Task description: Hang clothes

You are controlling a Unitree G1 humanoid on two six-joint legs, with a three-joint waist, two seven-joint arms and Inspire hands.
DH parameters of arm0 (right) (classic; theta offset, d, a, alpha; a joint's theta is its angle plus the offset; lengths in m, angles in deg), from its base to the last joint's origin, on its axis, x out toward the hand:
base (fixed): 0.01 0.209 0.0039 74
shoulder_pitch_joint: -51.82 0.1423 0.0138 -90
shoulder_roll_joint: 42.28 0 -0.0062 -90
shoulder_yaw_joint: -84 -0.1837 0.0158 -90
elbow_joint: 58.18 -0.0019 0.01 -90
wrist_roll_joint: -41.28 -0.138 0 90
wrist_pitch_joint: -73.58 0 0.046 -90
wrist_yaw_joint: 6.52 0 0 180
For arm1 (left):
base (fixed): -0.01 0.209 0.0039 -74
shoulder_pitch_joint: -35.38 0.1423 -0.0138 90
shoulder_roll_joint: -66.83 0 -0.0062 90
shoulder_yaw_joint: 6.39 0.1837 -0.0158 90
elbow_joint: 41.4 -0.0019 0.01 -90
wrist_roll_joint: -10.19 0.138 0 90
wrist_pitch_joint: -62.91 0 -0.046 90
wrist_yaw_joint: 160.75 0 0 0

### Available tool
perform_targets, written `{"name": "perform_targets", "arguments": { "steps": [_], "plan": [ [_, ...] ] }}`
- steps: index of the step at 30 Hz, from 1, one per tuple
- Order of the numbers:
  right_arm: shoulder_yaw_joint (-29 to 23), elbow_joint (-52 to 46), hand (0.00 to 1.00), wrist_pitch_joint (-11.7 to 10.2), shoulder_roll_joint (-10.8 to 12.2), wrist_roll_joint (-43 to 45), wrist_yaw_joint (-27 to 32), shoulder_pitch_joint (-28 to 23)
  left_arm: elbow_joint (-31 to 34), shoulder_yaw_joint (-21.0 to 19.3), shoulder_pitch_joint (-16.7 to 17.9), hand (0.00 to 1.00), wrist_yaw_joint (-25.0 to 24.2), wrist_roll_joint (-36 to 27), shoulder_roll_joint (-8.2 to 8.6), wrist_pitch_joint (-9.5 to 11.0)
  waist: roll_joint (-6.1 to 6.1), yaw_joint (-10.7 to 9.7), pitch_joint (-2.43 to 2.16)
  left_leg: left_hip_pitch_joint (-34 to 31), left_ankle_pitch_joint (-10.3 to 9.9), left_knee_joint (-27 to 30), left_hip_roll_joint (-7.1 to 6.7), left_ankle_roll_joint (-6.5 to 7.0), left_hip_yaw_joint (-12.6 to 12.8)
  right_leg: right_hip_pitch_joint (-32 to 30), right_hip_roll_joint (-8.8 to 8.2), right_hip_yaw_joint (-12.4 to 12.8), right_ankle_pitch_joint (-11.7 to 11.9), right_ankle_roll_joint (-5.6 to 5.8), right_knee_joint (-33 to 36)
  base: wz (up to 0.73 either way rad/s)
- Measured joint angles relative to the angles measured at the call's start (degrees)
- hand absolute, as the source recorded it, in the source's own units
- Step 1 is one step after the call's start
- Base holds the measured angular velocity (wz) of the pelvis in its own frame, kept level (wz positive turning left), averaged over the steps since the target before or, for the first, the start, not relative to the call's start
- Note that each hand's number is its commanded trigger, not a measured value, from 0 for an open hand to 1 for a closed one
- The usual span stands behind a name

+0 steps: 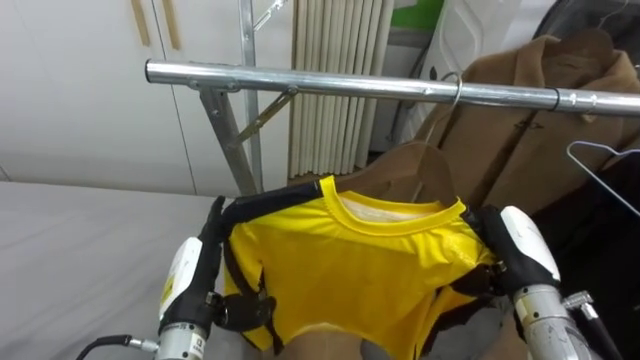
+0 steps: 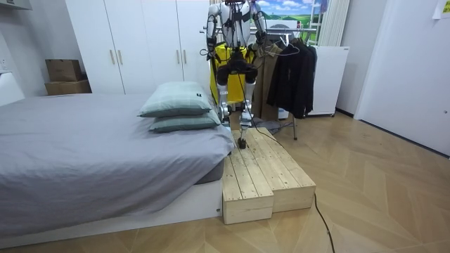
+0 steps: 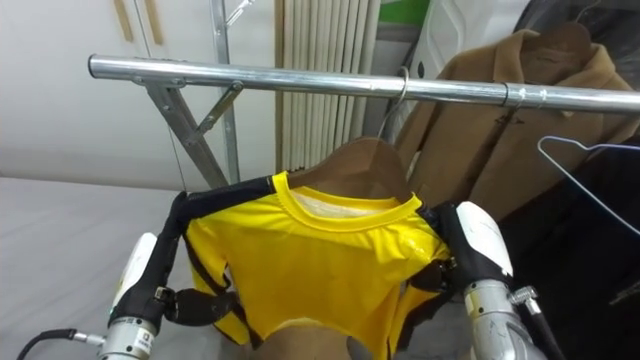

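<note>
**Yellow jersey T-shirt [image 1: 350, 270] with dark trim, up at the rail**

You are at the hanging step. The shirt sits on a brown wooden hanger [image 1: 425, 165], and its wire hook [image 1: 455, 88] meets the shiny metal clothes rail [image 1: 300, 82]. Next, confirm the hook is seated, then ease both hands away. Your left hand [image 1: 214, 232] and right hand [image 1: 484, 228] flank the shirt's shoulders. Cloth hides their fingers, so I cannot tell their grip. Whether the hook truly rests over the rail is unclear.

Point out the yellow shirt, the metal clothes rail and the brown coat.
yellow shirt [image 1: 350, 270], left eye view, on its chest.
metal clothes rail [image 1: 330, 84], left eye view, mid-span of the bar.
brown coat [image 1: 520, 150], left eye view, front panel below the rail.
</note>
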Motion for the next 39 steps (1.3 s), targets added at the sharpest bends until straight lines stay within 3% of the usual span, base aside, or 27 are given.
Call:
{"name": "perform_targets", "arguments": {
  "steps": [30,39],
  "plan": [
    [0.0,0.7,1.0,-0.3,0.1,0.2,0.7,-0.4,-2.3,-0.2,0.1,0.0,0.5,0.0,-0.06,-0.8,0.33,-0.5,-0.17,0.8,0.2,0.0,-0.38,-0.15,-1.2,1.4,-0.03,-0.6,0.1,-0.22,-0.8,0.0],
    [0.0,0.7,1.0,0.0,0.1,0.3,0.7,-0.6,-2.4,-0.2,0.1,0.0,0.2,0.1,-0.06,-1.0,0.62,-0.7,-0.53,0.9,0.2,0.0,-0.37,-0.16,-1.4,1.7,-0.08,-1.0,0.1,-0.22,-0.8,0.0]
  ]
}}
